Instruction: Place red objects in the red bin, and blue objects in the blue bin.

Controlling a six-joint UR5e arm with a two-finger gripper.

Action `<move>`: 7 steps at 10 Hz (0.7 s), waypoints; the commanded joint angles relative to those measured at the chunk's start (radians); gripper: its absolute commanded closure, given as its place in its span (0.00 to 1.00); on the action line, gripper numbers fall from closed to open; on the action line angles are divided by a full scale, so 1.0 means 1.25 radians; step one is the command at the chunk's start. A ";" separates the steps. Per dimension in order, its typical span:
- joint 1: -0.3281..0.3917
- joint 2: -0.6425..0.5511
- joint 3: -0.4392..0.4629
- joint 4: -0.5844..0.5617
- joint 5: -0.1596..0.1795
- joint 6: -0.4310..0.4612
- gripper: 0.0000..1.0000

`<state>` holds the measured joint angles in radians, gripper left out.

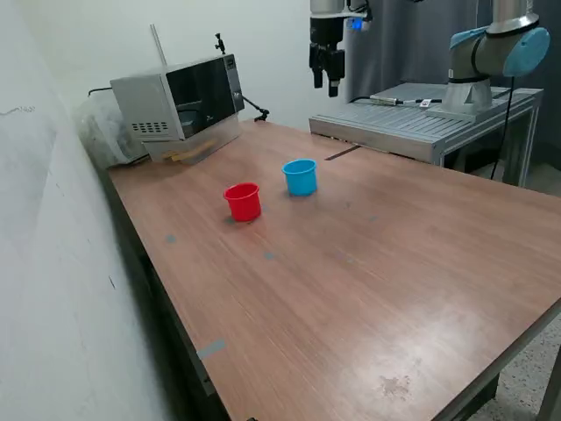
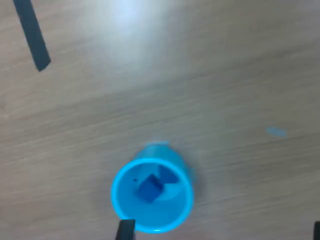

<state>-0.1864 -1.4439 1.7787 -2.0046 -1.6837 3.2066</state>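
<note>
Containers. We see two small tapered plastic cups standing upright, mouths up, on the wooden table (image 1: 412,263). The blue bin (image 1: 300,176) sits toward the exterior view's right of the red bin (image 1: 243,202); the two are near each other but apart.

Contents. In the wrist view we look straight down into the blue bin (image 2: 152,195). Two dark blue cubes lie on its floor: one blue cube (image 2: 148,190) near the centre, turned corner-on, and a second blue cube (image 2: 169,176) just beside it, against the wall and partly hidden. We cannot tell from either view what the red bin holds; its interior is not visible from the exterior camera's angle.

Appearance. Both cups have a rolled rim and a wide mouth, narrowing toward the base; each cup's long axis is vertical.

Gripper. The gripper (image 1: 326,63) hangs high above the table, fingers pointing down. They are spread apart. A microwave (image 1: 180,98) stands at the table's far end.
</note>
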 commanded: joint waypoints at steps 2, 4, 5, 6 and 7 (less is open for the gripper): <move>0.128 -0.187 0.001 0.201 0.002 0.002 0.00; 0.175 -0.220 -0.013 0.340 0.002 0.004 0.00; 0.189 -0.229 -0.024 0.377 0.002 0.004 0.00; 0.194 -0.229 -0.024 0.407 0.000 0.004 0.00; 0.195 -0.229 -0.026 0.450 0.000 0.004 0.00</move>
<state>0.0237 -1.7054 1.7587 -1.5846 -1.6824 3.2113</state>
